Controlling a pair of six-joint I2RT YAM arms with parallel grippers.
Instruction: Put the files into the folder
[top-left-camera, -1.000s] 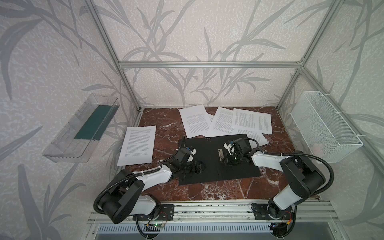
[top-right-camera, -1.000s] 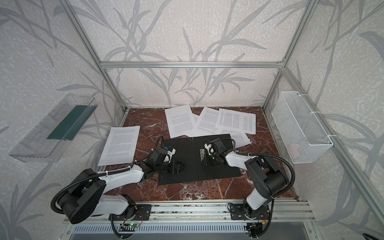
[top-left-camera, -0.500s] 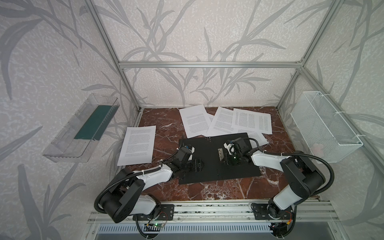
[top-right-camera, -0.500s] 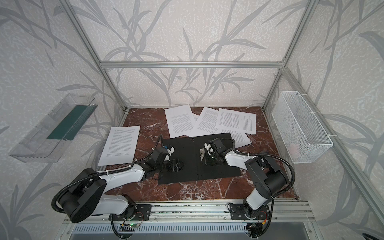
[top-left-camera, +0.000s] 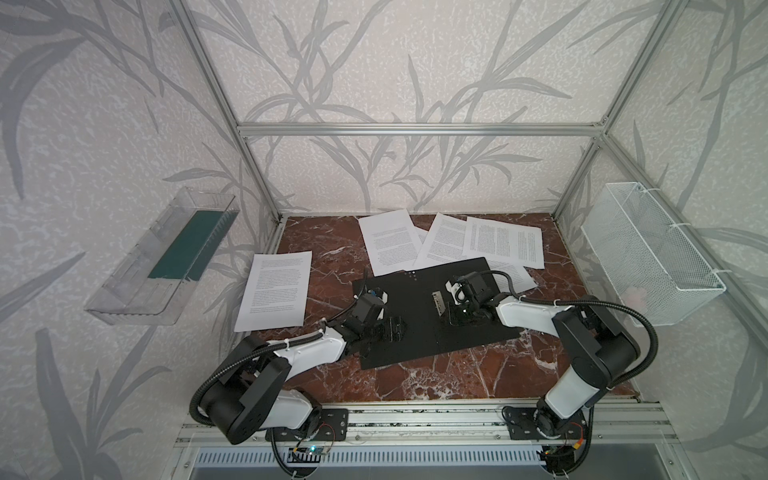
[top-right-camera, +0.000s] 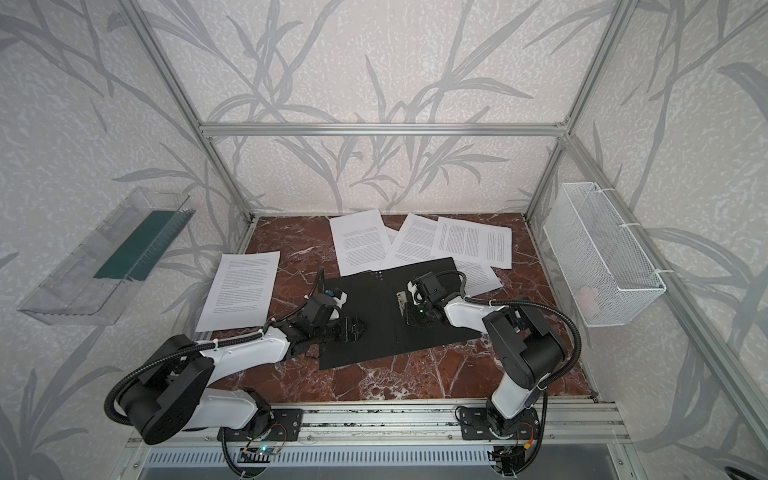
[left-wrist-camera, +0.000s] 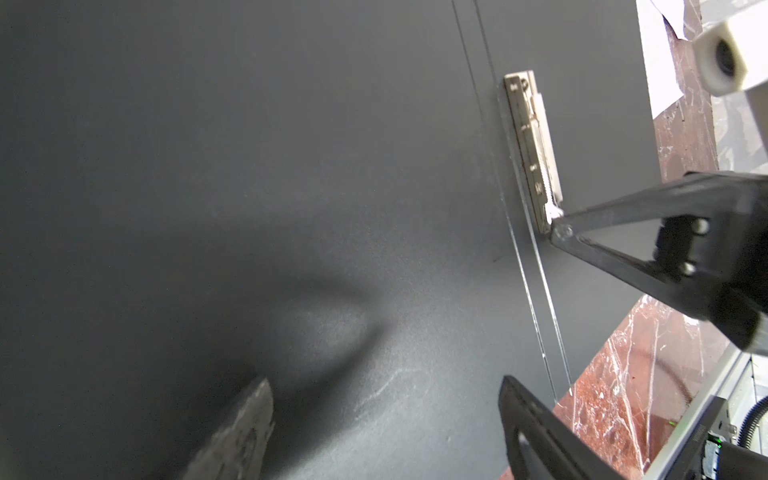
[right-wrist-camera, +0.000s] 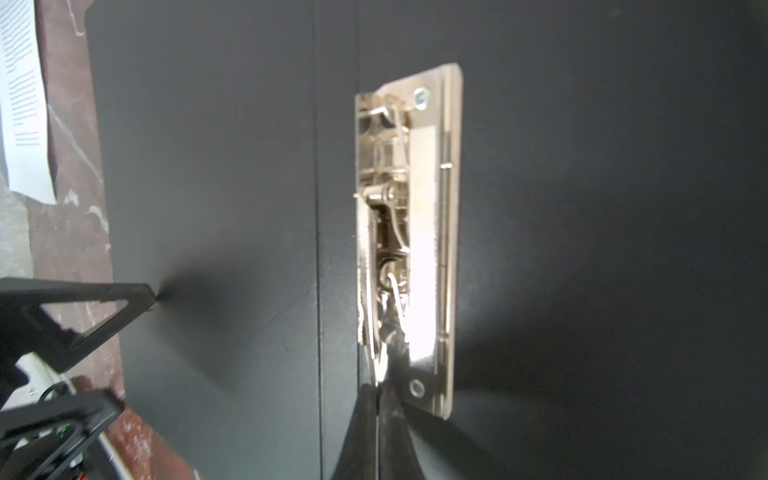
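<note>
Both top views: folder (top-left-camera: 415, 303) lies open, black inside up, on table (top-left-camera: 415, 386); files (top-left-camera: 494, 243) loose behind it, one sheet (top-left-camera: 276, 291) at left.
Left wrist: left gripper (left-wrist-camera: 382, 390) wide open, empty, over folder.
Right wrist: right gripper (right-wrist-camera: 378, 395) closed, tips at clip (right-wrist-camera: 428, 232) end; hold unclear.

Open folder (top-left-camera: 415, 305) flat on the table (top-left-camera: 415, 382), both grippers low over it.
Left gripper (top-left-camera: 394, 330) is over its left half; right gripper (top-left-camera: 449, 318) is at the near end of the clip (top-left-camera: 438, 300). Files (top-left-camera: 503, 245) fan out behind the folder, with one sheet (top-left-camera: 276, 291) apart at left.
</note>
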